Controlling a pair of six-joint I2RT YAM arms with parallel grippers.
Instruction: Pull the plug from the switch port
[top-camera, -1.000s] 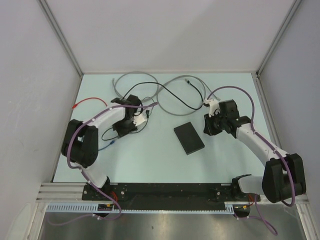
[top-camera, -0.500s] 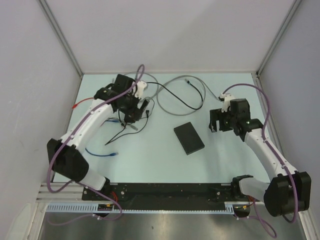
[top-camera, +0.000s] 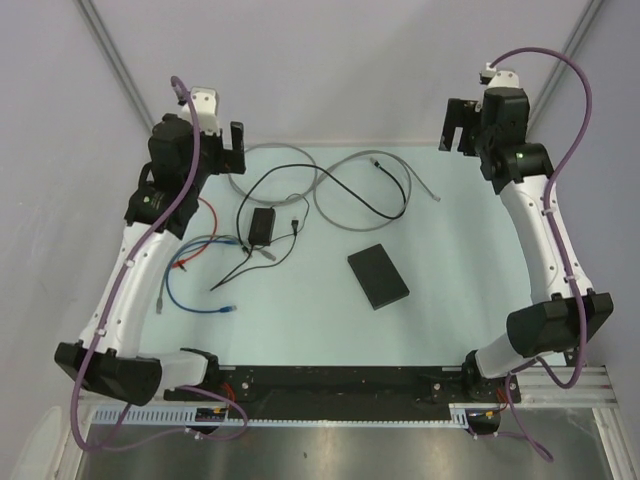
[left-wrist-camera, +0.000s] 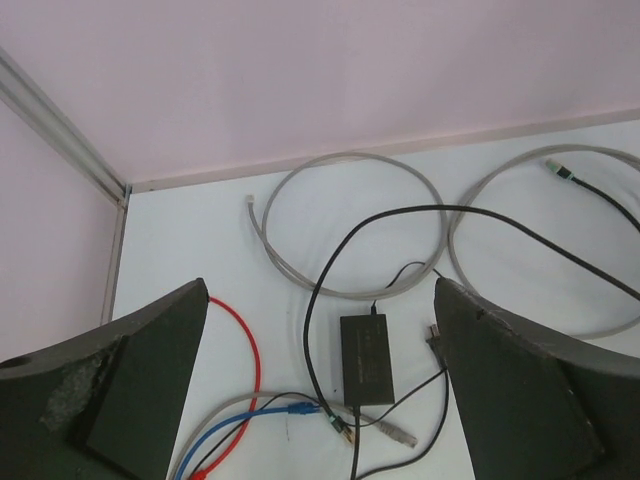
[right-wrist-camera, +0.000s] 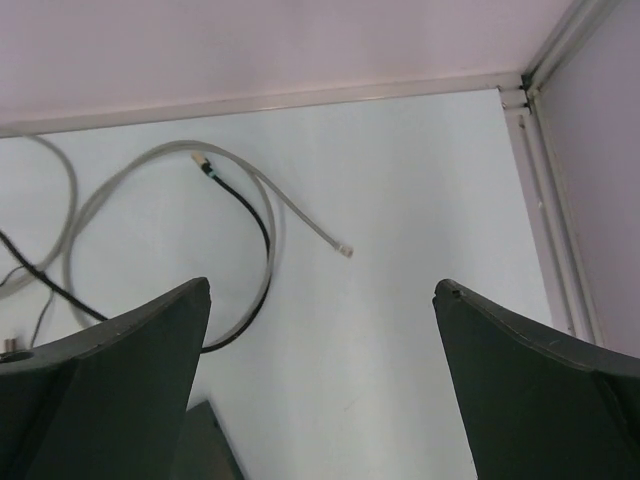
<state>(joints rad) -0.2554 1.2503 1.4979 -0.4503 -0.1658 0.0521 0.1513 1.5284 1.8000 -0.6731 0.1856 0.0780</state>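
The flat black switch box (top-camera: 378, 277) lies right of centre on the pale table, and its corner shows in the right wrist view (right-wrist-camera: 205, 445). No cable runs into it, and its port is too small to make out. A grey cable's loose plug (top-camera: 437, 198) (right-wrist-camera: 345, 250) lies apart from the box, behind it to the right. My left gripper (top-camera: 224, 148) (left-wrist-camera: 320, 290) hangs high at the back left, open and empty. High at the back right, my right gripper (top-camera: 457, 127) (right-wrist-camera: 322, 285) is likewise open and empty.
A small black brick (top-camera: 262, 224) (left-wrist-camera: 365, 358) with a thin cord lies left of centre among red (left-wrist-camera: 250, 345), blue (top-camera: 190, 300) and grey (left-wrist-camera: 350, 160) cables. A long black cable (top-camera: 375, 200) loops across the back. Walls enclose three sides.
Both arms rose from low over the table to the far corners, and both grippers opened. The left arm uncovered the brick and cables. The switch box stayed put.
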